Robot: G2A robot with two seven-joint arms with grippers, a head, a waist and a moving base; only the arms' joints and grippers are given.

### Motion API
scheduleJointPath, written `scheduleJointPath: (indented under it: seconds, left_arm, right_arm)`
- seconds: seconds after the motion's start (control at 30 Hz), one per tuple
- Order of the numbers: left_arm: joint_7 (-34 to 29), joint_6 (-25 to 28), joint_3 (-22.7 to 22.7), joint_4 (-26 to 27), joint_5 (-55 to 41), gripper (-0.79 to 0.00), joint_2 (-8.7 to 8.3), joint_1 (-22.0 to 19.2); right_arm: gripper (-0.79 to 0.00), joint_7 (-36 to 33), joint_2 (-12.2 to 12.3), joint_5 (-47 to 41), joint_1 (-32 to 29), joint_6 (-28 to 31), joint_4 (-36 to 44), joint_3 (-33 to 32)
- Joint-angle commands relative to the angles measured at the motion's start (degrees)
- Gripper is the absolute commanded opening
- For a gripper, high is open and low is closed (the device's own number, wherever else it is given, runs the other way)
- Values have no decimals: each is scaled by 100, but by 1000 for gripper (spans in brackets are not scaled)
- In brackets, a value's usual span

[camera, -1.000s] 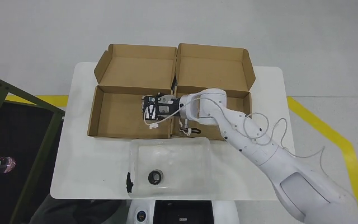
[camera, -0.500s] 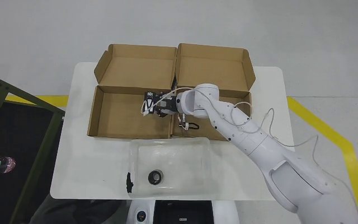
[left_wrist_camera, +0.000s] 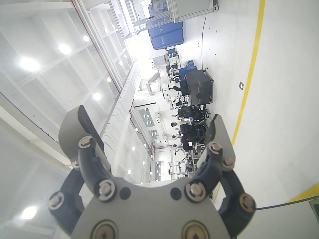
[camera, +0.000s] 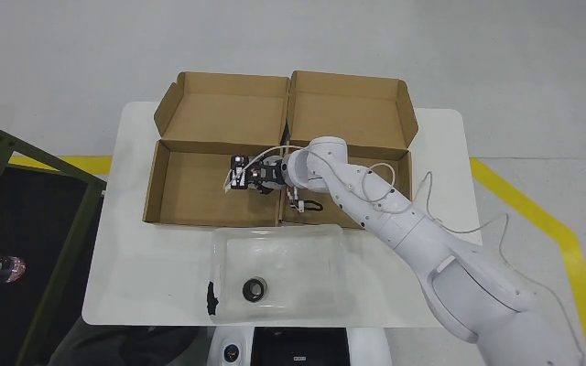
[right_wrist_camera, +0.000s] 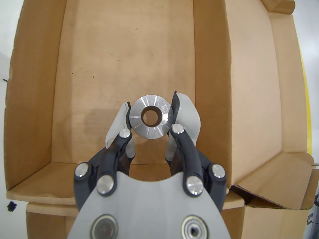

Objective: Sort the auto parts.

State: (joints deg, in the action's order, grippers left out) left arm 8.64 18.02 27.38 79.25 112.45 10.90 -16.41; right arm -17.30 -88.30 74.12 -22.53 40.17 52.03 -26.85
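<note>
My right gripper [right_wrist_camera: 151, 112] is shut on a silver metal ring [right_wrist_camera: 160, 128] with a round hole in its middle. It hangs over the floor of the left cardboard box [right_wrist_camera: 119, 50]. From above, that gripper [camera: 240, 174] is inside the left box [camera: 188, 192], near its right wall. Over the right cardboard box [camera: 389, 169] is a small black cable on my right arm. My left gripper [left_wrist_camera: 148, 120] is open with nothing in it, and it points out across the hall.
A clear plastic bin [camera: 320, 247] stands in front of the boxes, with a black ring [camera: 255, 290] and a thin black part [camera: 211, 298] inside. Both box lids [camera: 233, 110] stand open at the back. A dark rack [camera: 41, 238] is left of the table.
The right arm has carried the ring leftward, from the wall between the two boxes further into the left box. The parts in the bin have not moved.
</note>
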Motion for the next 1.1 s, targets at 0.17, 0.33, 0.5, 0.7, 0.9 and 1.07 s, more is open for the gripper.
scheduleJointPath:
  seconds: [0.17,0.33,0.5,0.7,0.9,1.07]
  left_arm:
    - [0,0,0,0,0,0,0,0]
    - [0,0,0,0,0,0,0,0]
    - [0,0,0,0,0,0,0,0]
    - [0,0,0,0,0,0,0,0]
    - [0,0,0,0,0,0,0,0]
    - [0,0,0,0,0,0,0,0]
  right_arm:
    - [-489,-79,-88,99,22,17,-88,-2]
    - [-483,-50,-105,145,5,49,-21,-71]
    - [-449,-14,-18,222,-92,66,383,-277]
    - [-446,-97,196,333,-370,157,1151,-683]
    - [-425,-277,436,411,-883,333,2156,-1109]
    - [-419,-409,613,436,-1408,508,3011,-1411]
